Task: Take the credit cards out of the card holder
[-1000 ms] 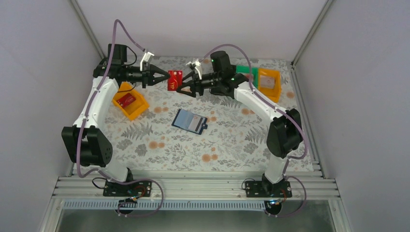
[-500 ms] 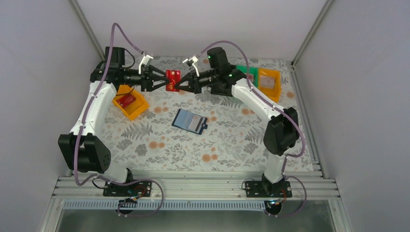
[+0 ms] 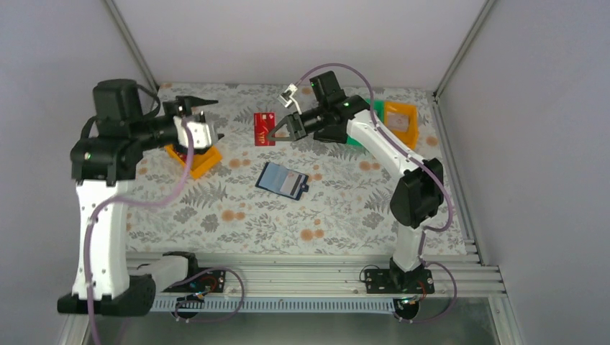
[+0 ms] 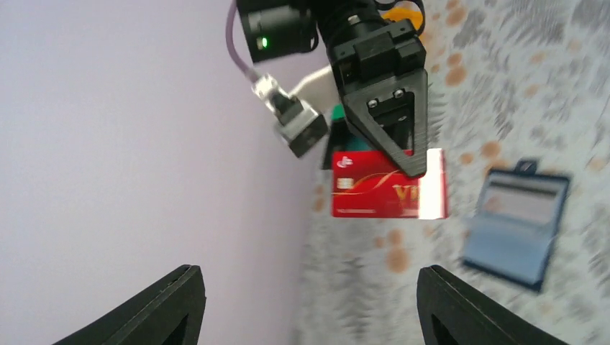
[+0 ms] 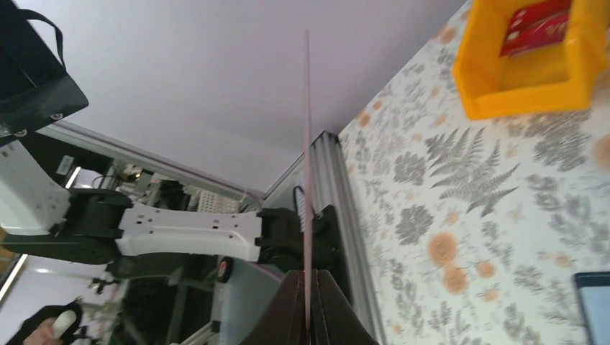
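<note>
My left gripper [image 3: 207,118] hangs spread wide and empty by the orange bin [image 3: 196,159]. At centre, a red card [image 3: 263,128] stands clear of the table [image 3: 345,208], pinched at one edge by my right gripper [image 3: 279,131]. The card holder [image 3: 282,180] lies open nearer my bases, apart from both grippers.

Right end effector [image 3: 278,131] pinches the red card [image 3: 264,128] above the desk [image 3: 345,208], card holder [image 3: 282,180] lying open on it, left end effector [image 3: 211,119] spread wide.

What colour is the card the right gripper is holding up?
The credit card is red with gold lettering; clearest in the left wrist view.
</note>
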Action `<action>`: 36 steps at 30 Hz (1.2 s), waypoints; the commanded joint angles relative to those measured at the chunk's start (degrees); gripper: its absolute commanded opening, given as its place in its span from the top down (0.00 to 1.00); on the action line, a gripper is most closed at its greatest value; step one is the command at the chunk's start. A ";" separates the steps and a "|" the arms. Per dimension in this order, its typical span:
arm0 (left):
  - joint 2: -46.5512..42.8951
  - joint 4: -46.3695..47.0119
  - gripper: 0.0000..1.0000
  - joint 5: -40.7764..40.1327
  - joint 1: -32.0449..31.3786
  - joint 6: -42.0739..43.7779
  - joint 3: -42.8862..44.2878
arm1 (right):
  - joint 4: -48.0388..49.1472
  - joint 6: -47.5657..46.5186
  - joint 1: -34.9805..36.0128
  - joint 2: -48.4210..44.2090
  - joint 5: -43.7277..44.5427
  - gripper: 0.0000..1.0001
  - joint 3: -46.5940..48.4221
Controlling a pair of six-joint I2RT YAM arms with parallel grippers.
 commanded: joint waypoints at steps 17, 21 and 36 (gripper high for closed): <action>-23.92 47.06 0.26 -1.06 -8.36 61.17 -42.71 | -1.58 7.85 9.14 0.60 -7.25 0.96 5.37; -24.76 46.57 0.31 -2.34 -8.35 62.58 -44.82 | -0.50 9.12 10.44 0.82 -6.86 0.96 6.51; -25.82 37.11 0.98 -5.55 -8.44 57.00 -42.40 | -2.50 8.30 9.79 2.65 -2.90 0.70 10.06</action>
